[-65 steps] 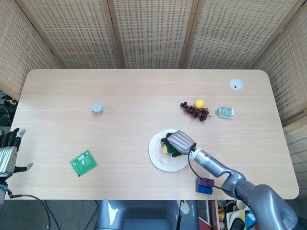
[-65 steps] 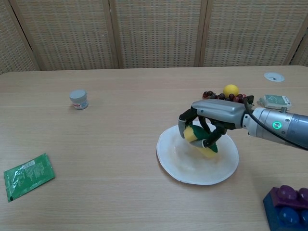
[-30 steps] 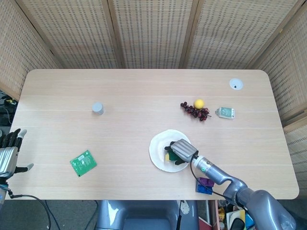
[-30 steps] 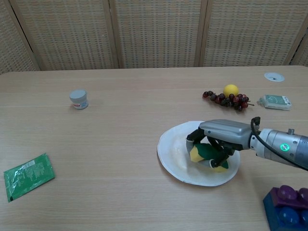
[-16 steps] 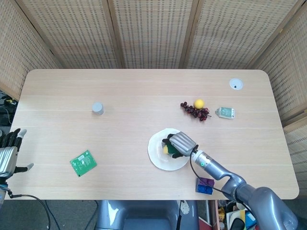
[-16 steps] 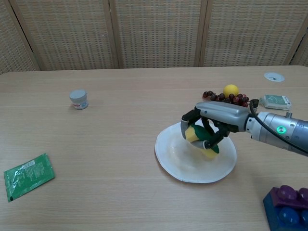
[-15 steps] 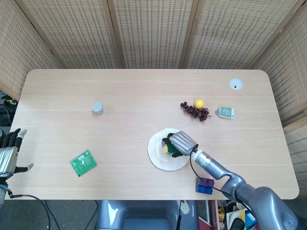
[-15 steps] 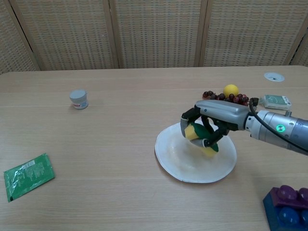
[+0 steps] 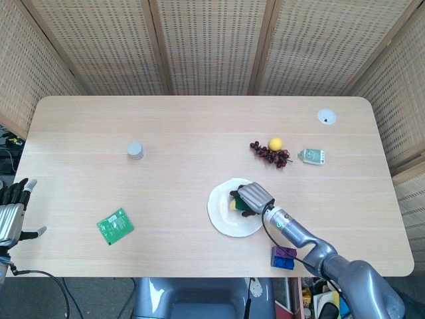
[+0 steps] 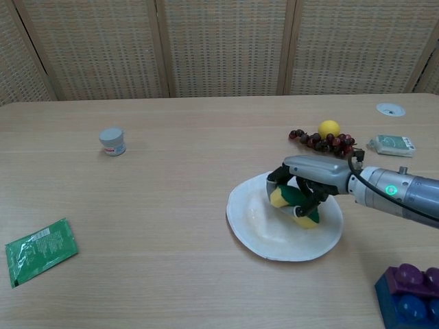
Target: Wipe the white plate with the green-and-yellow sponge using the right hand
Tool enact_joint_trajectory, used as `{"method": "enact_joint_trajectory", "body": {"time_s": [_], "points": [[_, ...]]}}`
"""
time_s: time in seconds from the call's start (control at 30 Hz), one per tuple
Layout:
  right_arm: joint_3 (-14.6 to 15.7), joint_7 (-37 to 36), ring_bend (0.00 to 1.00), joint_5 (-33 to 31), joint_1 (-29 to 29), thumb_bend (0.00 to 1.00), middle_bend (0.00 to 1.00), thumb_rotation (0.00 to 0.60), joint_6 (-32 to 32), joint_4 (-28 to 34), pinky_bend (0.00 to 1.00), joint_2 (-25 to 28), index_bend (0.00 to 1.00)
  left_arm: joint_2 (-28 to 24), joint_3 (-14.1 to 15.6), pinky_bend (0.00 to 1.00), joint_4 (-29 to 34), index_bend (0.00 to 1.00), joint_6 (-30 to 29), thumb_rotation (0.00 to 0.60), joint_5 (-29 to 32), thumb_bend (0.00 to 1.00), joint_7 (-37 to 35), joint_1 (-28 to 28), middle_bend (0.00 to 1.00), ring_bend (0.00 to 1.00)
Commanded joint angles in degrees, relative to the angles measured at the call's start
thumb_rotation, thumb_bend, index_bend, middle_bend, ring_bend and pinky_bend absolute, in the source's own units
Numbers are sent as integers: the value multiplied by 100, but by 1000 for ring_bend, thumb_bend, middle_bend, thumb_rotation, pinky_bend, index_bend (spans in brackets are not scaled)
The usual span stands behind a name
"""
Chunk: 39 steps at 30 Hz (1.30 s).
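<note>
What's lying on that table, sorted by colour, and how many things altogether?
White: 2, plate, disc
Green: 2, packet, green-and-yellow sponge
Yellow: 1, lemon
Dark red: 1, grapes
Grey: 2, jar, small packet
Purple-blue: 1, blocks
Total: 9

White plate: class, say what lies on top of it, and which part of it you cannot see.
On the white plate lies the green-and-yellow sponge, gripped by the right hand, whose fingers curl over it. The plate surface beneath sponge and hand is covered, so contact there cannot be confirmed.
</note>
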<state>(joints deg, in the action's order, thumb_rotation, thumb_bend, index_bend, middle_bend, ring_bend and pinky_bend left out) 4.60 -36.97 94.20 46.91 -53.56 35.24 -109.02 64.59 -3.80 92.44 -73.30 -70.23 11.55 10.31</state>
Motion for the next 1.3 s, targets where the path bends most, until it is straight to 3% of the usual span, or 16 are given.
{"method": "enact_joint_trajectory", "body": {"time_s": [0.03, 0.27, 0.43, 0.6, 1.0, 1.3], "points": [[66, -117, 393, 31, -54, 439, 570, 600, 9, -109, 602, -47, 499, 4, -3, 0, -1, 0, -4, 600, 7, 0, 4, -1, 0, 0], [66, -368, 393, 79, -97, 446, 570, 600, -208, -242, 602, -106, 499, 6, -12, 0, -1, 0, -20, 600, 19, 0, 6, -6, 0, 0], [-160, -489, 393, 5, -83, 447, 570, 600, -606, -180, 602, -15, 499, 0, -7, 0, -2, 0, -7, 600, 20, 0, -4, -5, 0, 0], [-217, -417, 393, -107, -103, 447, 570, 600, -452, -223, 602, 95, 499, -14, 2, 0, 9, 0, -13, 600, -13, 0, -29, -10, 0, 0], [-40, -456, 393, -36, -194, 449, 570, 600, -224, -408, 602, -97, 499, -2, 8, 0, 22, 0, -10, 600, -20, 0, 1, -4, 0, 0], [-256, -240, 393, -90, -185, 451, 570, 600, -644, -459, 603, -196, 499, -26, 8, 0, 23, 0, -25, 600, -34, 0, -55, -19, 0, 0]]}}
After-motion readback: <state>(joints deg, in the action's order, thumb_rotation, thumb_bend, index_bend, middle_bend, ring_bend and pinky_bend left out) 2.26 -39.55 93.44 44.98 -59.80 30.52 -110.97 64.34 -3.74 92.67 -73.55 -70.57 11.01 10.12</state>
